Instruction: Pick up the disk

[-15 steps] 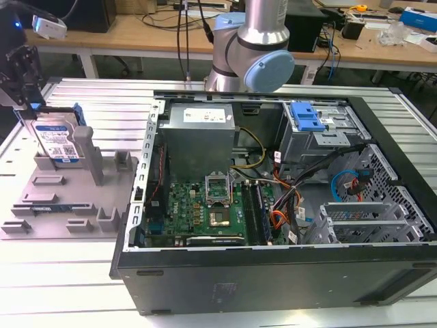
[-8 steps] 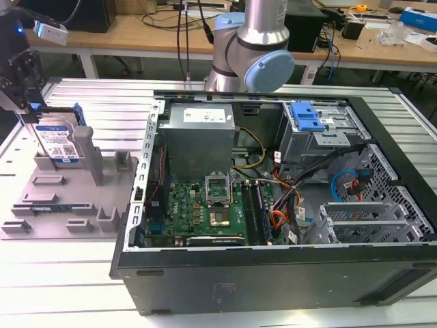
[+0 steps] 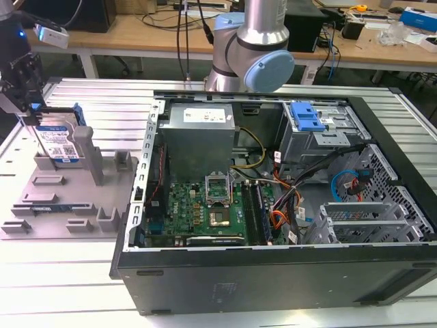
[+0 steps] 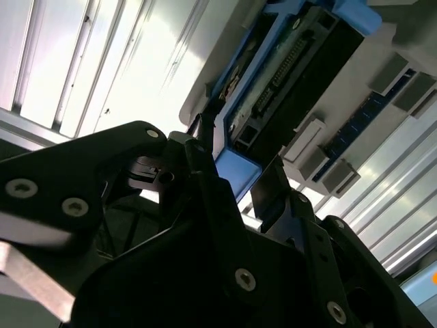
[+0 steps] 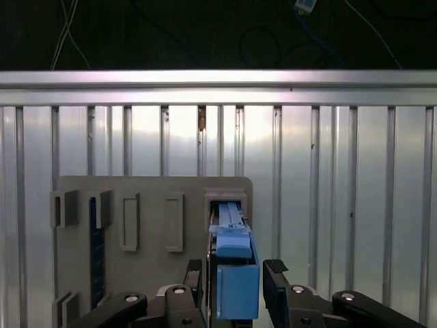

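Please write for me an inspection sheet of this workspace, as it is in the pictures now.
Surface: ribbed metal table carrying a grey fixture and an open computer case.
Job's things: the disk stands upright in the fixture.
Clutter: a memory module in the fixture, loose cables and a plastic bag on the benches behind.
Grippers: the gripper is over the disk, fingers open on either side of it, with narrow gaps showing in the first wrist view.
Cables: coloured wire bundle inside the case.
Surroundings: wooden benches with equipment behind the table.

The arm [image 3: 256,48] holds its claw [image 5: 236,265] pointing straight down, fingers [image 5: 275,268] parted.
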Available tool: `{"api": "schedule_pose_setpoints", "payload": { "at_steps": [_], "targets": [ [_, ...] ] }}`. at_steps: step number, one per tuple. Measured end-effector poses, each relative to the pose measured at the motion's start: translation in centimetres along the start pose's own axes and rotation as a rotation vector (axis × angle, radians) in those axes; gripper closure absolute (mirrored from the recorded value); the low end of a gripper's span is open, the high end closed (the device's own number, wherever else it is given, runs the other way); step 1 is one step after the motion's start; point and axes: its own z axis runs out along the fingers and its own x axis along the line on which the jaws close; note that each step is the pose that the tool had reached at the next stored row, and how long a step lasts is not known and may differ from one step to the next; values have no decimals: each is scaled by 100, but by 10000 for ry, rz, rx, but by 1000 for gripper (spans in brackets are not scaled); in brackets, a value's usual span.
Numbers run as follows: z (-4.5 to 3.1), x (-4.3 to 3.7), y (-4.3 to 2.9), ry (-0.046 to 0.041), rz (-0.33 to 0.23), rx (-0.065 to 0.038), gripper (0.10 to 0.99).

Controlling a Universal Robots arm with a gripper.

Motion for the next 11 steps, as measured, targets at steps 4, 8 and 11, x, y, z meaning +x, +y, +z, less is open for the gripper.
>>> {"api": "schedule_pose_setpoints", "payload": {
  "at_steps": [4, 8, 11],
  "targets": [
    [33, -1, 0, 1, 0, 0, 604],
    [55, -2, 1, 1, 0, 0, 604],
    [70, -3, 1, 2, 0, -1, 604]
  ]
}}
